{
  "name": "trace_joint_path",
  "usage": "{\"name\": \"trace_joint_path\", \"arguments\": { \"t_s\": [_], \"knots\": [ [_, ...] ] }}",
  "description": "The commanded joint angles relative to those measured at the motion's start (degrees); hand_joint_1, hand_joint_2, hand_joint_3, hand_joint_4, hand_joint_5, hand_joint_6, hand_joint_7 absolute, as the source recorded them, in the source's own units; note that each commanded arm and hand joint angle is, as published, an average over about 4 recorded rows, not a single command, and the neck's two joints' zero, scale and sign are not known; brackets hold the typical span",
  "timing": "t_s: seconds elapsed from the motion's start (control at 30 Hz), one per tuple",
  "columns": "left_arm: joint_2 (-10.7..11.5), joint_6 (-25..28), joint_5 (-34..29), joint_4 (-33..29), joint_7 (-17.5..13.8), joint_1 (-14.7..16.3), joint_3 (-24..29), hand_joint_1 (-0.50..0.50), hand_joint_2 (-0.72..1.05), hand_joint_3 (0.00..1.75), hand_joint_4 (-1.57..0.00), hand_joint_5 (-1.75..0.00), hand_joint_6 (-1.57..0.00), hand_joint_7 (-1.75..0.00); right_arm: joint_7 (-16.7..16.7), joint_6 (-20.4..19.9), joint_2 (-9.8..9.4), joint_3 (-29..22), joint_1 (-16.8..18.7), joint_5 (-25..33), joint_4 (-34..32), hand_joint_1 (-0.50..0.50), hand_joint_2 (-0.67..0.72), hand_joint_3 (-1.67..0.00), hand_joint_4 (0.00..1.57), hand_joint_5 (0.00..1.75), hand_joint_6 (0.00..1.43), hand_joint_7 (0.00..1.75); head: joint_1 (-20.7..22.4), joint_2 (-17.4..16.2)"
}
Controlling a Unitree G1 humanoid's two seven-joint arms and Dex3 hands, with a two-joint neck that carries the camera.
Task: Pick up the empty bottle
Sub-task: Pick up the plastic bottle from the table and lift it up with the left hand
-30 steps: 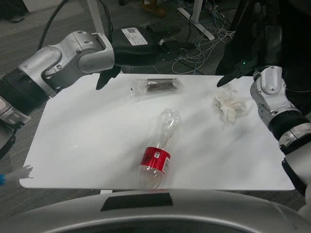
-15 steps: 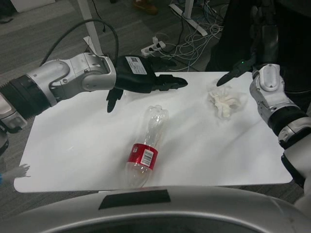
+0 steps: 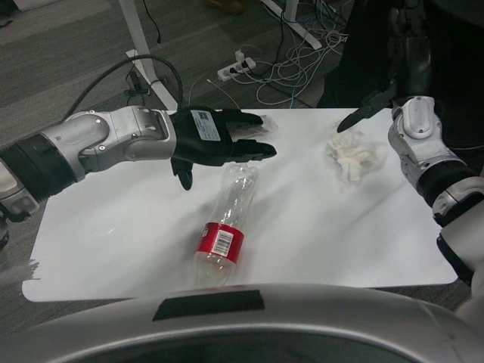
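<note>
The bottle [image 3: 227, 225] lies mid-table [image 3: 121, 227], crumpled tissue [image 3: 353, 156] at far right.

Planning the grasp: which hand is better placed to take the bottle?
Left. The left hand hovers open just above the bottle; the right hand sits at the table's far edge beside the crumpled tissue.

No text is legible. The bottle [image 3: 224, 231], just below the left hand [image 3: 215, 141], carries a red label with a white barcode patch; its characters are too small to read. A white sticker on the left hand is unreadable.
</note>
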Motion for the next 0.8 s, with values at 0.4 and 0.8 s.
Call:
{"name": "trace_joint_path", "arguments": {
  "t_s": [0.4, 0.8],
  "knots": [
    [1.73, -2.91, 1.39, -1.54, 3.28, 3.48, 3.04, -0.5, -0.1, 0.0, 0.0, 0.0, 0.0, -0.07, -0.04, 0.22, -0.24, 1.49, -0.87, 0.32, 0.77, -0.46, 0.72, 0.0, 0.0, 0.0, 0.0, 0.0, 1.06, -0.4],
    [3.33, -5.42, 1.65, -2.17, 6.29, 3.17, 2.18, -0.5, -0.37, 0.0, 0.0, 0.0, 0.0, -0.07, -0.04, 0.17, 1.06, 1.69, -0.87, 0.37, 0.37, -0.46, 0.72, 0.0, 0.0, 0.0, 0.0, 0.0, -0.49, 0.13]
  ]
}}
